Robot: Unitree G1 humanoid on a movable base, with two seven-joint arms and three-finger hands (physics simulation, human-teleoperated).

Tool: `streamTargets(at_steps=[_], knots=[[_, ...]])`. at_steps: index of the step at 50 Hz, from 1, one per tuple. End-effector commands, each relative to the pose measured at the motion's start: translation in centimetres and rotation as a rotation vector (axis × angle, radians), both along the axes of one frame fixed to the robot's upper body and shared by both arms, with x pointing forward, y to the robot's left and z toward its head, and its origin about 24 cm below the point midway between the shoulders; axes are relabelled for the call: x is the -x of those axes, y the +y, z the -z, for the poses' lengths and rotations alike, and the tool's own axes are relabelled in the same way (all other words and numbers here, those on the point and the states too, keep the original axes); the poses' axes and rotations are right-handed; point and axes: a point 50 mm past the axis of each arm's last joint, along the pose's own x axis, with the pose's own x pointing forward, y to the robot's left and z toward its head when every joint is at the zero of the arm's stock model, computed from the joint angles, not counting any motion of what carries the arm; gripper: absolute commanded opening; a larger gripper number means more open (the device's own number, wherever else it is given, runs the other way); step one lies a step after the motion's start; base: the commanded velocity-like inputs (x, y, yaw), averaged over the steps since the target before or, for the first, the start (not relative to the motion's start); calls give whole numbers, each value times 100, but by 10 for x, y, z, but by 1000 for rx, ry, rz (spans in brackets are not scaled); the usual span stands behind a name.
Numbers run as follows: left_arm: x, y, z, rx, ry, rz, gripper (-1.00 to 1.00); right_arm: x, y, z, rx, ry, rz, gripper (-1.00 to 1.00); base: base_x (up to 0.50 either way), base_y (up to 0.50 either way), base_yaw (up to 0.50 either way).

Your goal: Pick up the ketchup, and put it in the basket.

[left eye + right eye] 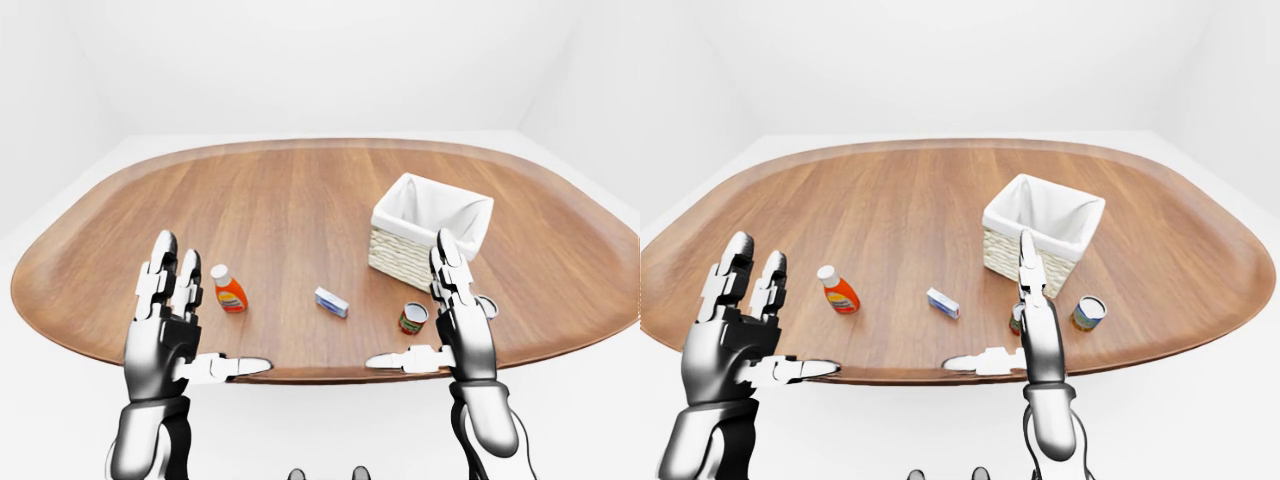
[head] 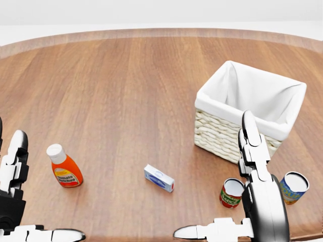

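The ketchup (image 2: 64, 168) is a small orange-red bottle with a white cap, standing on the wooden table at the lower left of the head view. The basket (image 2: 248, 110) is woven, with a white cloth liner, at the right of the table. My left hand (image 1: 178, 330) is open, fingers up, just left of and below the ketchup, not touching it. My right hand (image 1: 445, 325) is open, fingers up, below the basket and in front of the cans. Both hands are empty.
A small white and blue box (image 2: 159, 178) lies between the ketchup and the basket. A red can (image 2: 231, 193) and a blue can (image 2: 293, 187) stand below the basket near my right hand. The oval table's near edge (image 1: 320, 375) runs just under both hands.
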Motion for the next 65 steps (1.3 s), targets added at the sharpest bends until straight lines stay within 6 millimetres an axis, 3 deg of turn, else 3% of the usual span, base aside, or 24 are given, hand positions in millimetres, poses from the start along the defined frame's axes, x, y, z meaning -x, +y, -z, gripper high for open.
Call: streamTargets(at_steps=[1, 21, 45, 55, 65], knots=[[1, 2, -3, 2, -16, -7, 100, 2, 0, -2, 4, -8, -1, 100, 50, 0, 0], [1, 6, -7, 9, -38, -31, 100, 2, -5, -5, -24, -33, 36, 100, 50, 0, 0], [0, 5, -5, -34, -18, -36, 100, 0, -5, -3, -21, -31, 40, 100, 0, 0, 0], [-8, 17, -8, -5, -45, -103, 100, 1, -5, -5, -19, -36, 37, 100, 0, 0, 0], [-18, 31, 9, -32, 40, -166, 100, 1, -5, -4, -18, -35, 34, 100, 0, 0, 0]])
